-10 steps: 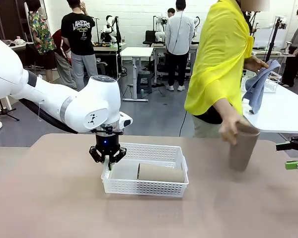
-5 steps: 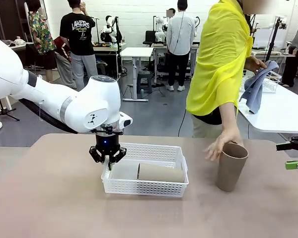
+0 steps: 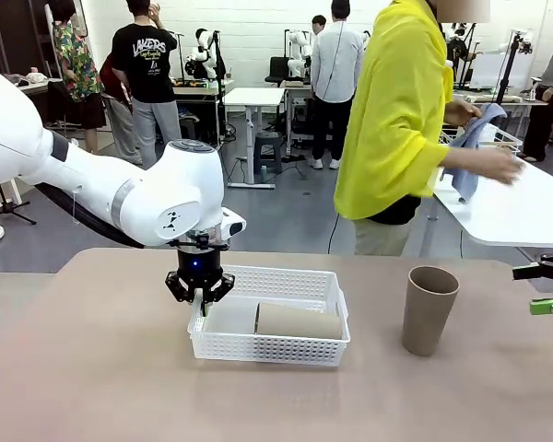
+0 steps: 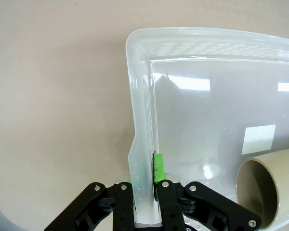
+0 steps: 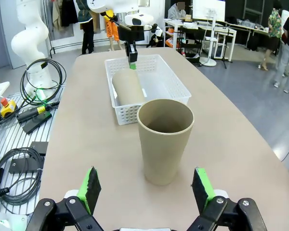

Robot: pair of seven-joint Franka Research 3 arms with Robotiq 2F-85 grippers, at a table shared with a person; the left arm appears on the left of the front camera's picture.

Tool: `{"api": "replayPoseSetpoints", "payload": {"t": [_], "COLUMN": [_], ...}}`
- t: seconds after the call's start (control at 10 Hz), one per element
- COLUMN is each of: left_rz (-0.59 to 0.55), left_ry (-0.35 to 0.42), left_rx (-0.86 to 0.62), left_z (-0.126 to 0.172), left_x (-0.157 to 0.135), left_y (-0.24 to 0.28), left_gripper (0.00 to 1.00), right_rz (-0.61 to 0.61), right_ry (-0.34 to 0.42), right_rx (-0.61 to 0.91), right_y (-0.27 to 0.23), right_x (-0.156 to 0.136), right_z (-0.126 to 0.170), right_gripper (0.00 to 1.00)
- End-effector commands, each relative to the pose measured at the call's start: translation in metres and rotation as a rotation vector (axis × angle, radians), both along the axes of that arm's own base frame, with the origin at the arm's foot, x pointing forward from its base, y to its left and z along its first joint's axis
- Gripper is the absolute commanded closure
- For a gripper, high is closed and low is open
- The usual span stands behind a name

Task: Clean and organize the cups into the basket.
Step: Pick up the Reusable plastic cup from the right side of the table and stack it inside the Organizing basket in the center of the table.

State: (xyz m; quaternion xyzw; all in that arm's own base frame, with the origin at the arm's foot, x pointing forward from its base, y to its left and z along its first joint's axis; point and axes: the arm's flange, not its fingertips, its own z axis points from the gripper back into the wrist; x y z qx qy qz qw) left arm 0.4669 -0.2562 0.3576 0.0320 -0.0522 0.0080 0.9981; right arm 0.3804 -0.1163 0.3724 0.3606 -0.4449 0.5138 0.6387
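A white mesh basket (image 3: 327, 287) stands mid-table. My left gripper (image 3: 199, 296) is shut on its left wall; in the left wrist view the green pads (image 4: 158, 167) pinch that wall (image 4: 140, 144). A tan cup (image 3: 298, 321) lies on its side inside the basket, its open mouth (image 4: 259, 191) facing my left wrist camera. Another tan cup (image 3: 429, 310) stands upright on the table to the basket's right. My right gripper (image 3: 548, 296) hangs open at the right edge. In the right wrist view this cup (image 5: 164, 139) stands just beyond the spread fingers (image 5: 90, 186).
A person in a yellow top (image 3: 396, 110) stands at the far side, reaching with a blue cloth (image 3: 468, 152) over a white side table (image 3: 525, 216). Cables (image 5: 36, 82) lie on a ribbed metal platform beside the table. Bare tabletop (image 3: 101, 368) lies in front of the basket.
The person set the tan cup upright on the table, let go of it and turned toward the white side table. Neither arm has moved.
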Motion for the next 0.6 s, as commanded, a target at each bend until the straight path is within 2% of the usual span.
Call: {"api": "replayPoseSetpoints", "payload": {"t": [0.0, 0.1, 0.2, 0.5], "left_rz": [0.0, 0.0, 0.0, 0.0], "left_ry": [-0.001, -0.001, -0.001, -0.001], "left_rx": [0.0, 0.0, 0.0, 0.0], "left_z": [0.001, 0.001, 0.001, 0.001], "left_x": [0.0, 0.0, 0.0, 0.0], "left_y": [-0.001, -0.001, -0.001, -0.001], "left_gripper": [1.0, 1.0, 1.0, 1.0], "right_rz": [0.0, 0.058, 0.105, 0.112], "right_ry": [0.0, 0.037, 0.035, 0.013], "right_rx": [0.0, -0.021, -0.026, -0.104], "right_y": [0.0, 0.009, 0.017, 0.037], "right_x": [0.0, 0.008, 0.015, 0.031], "right_z": [0.0, -0.016, -0.027, -0.059], "right_gripper": [0.0, 0.0, 0.0, 0.0]}}
